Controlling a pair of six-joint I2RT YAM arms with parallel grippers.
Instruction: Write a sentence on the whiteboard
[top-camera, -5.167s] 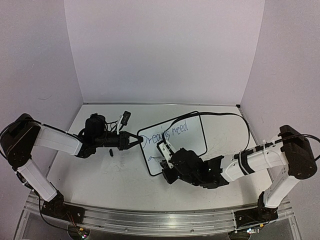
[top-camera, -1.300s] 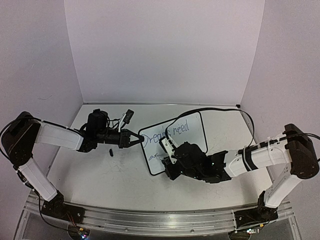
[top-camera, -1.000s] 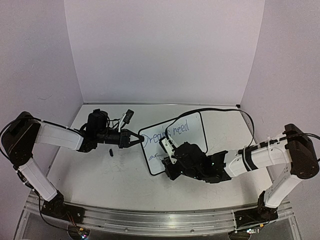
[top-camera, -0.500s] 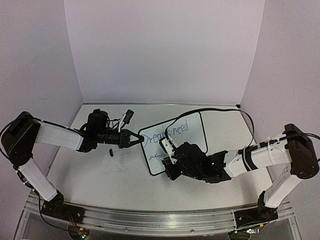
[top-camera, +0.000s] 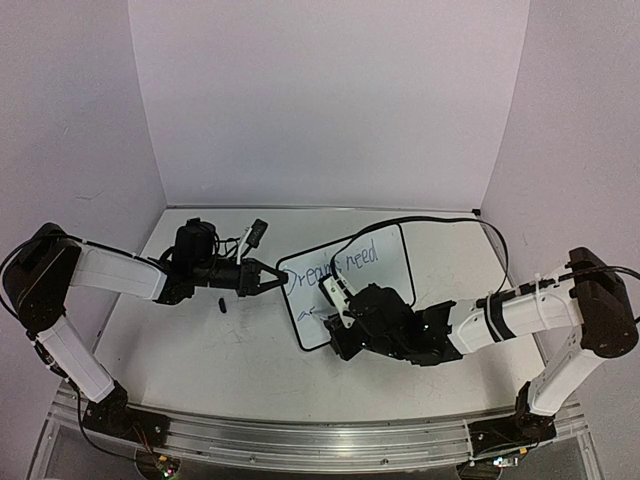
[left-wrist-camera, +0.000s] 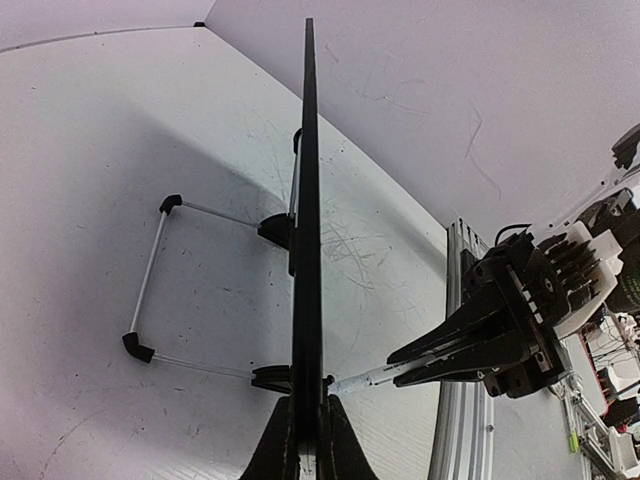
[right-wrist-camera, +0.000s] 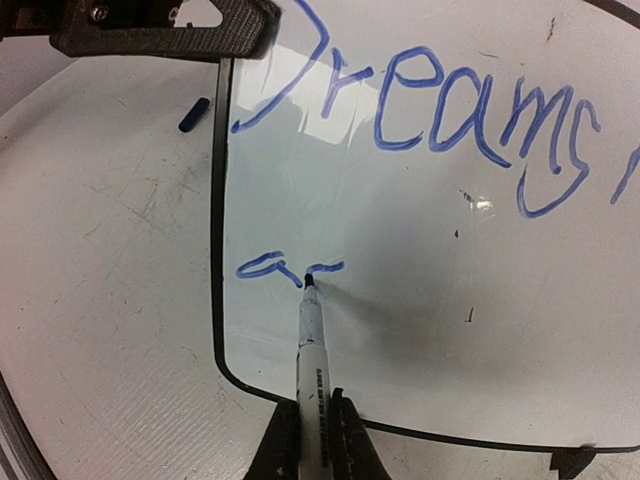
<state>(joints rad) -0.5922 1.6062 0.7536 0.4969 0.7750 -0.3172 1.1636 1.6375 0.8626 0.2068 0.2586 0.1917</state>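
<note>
Surroundings: pale lilac walls close in three sides of a scuffed white tabletop (top-camera: 200, 350) marked with faint grey scribbles.
Grip, right: the right pincer (right-wrist-camera: 313, 425) has its fingers pressed together on the barrel of a white marker (right-wrist-camera: 311, 345) and holds nothing else.
Marker tip: dark, and touching the glossy face at the end of a short blue stroke, near the board's 7 o'clock corner in the top view.
Grip, left: the left pincer (left-wrist-camera: 307, 440) is clamped tight on the thin black frame, with the board edge-on between its fingers. From above it bites the frame at 9 o'clock.
Board: the whiteboard (top-camera: 385, 285) sits mid-table between the two arms, turned slightly askew. Its wire stand (left-wrist-camera: 150, 290), with black feet, shows on the back side in the left wrist view.
Writing: the sentence (right-wrist-camera: 430, 110) is in blue marker. "Dreams need" slants across the upper line, and below it, toward 7 o'clock, there is only an "a" and the stroke under the tip.
Loose item: a small dark cylinder (top-camera: 221, 304) lies on the tabletop at 9 o'clock from the board, just beneath the left pincer.
Near edge: an aluminium rail (top-camera: 300, 440) at 6 o'clock carries both arm bases.
</note>
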